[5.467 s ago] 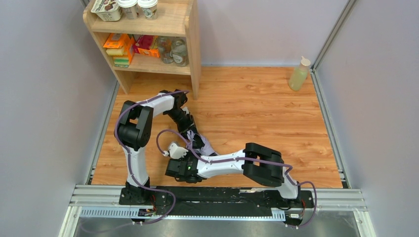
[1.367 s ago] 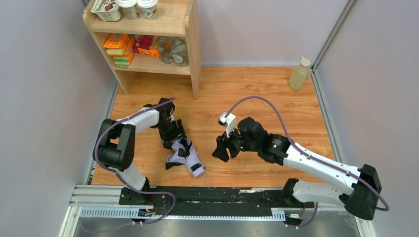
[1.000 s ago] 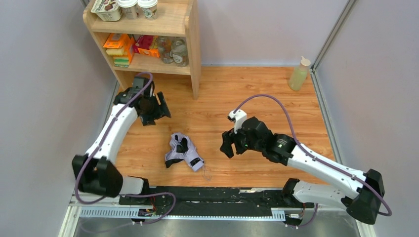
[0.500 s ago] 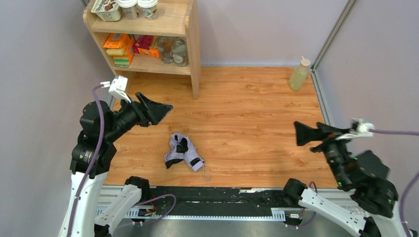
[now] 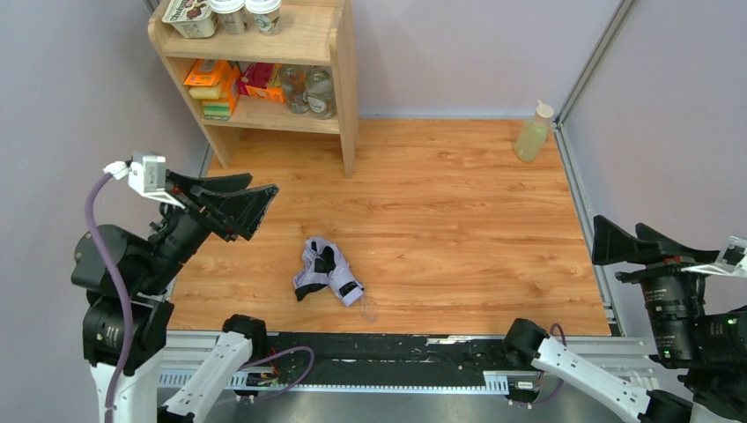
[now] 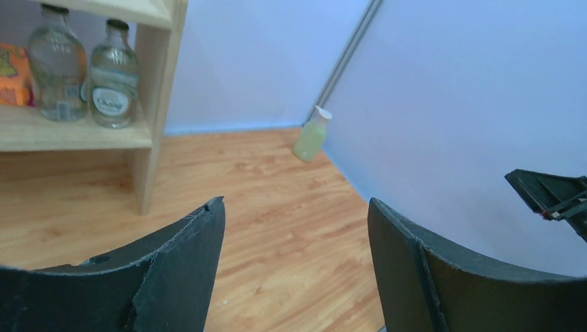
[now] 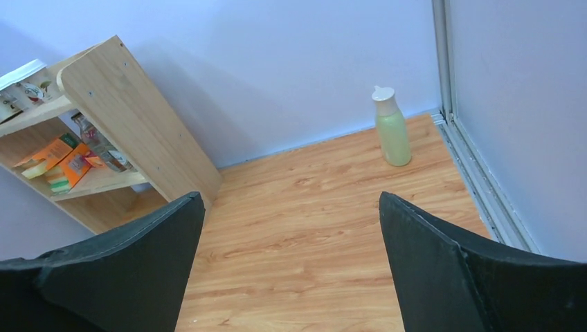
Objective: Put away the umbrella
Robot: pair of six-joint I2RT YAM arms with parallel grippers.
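Left fingers (image 6: pixel 173 277) and right fingers (image 7: pixel 477 277) both spread wide with nothing between them, both raised high off the counter (image 5: pixel 440 220) at its outer sides. Umbrella (image 5: pixel 326 275) lies collapsed in a lilac crumple with black parts showing. It sits on the counter below and between the two pairs of fingers, well apart from both and nearer the left ones; neither wrist view catches it. Nothing grips it, so the task looks unfinished unless that heap counts as put away, can't tell. Risks: a pinch on loose fabric alone would probably let the ribs sag or spring out. The thin loop trailing toward the near edge could snag, and a shove from above could slide the bundle off that edge onto the rail. Wooden shelf (image 5: pixel 345 79) stands far ahead of the left fingers. Its top carries a tub and two cups (image 5: pixel 262 13); the lower level is packed with orange and yellow boxes (image 5: pixel 210 84) and two glass jars (image 6: pixel 111 79), so stowing there risks knocking glass. Squeeze bottle (image 7: pixel 392 131) of pale green liquid stands ahead of the right fingers by the back wall.
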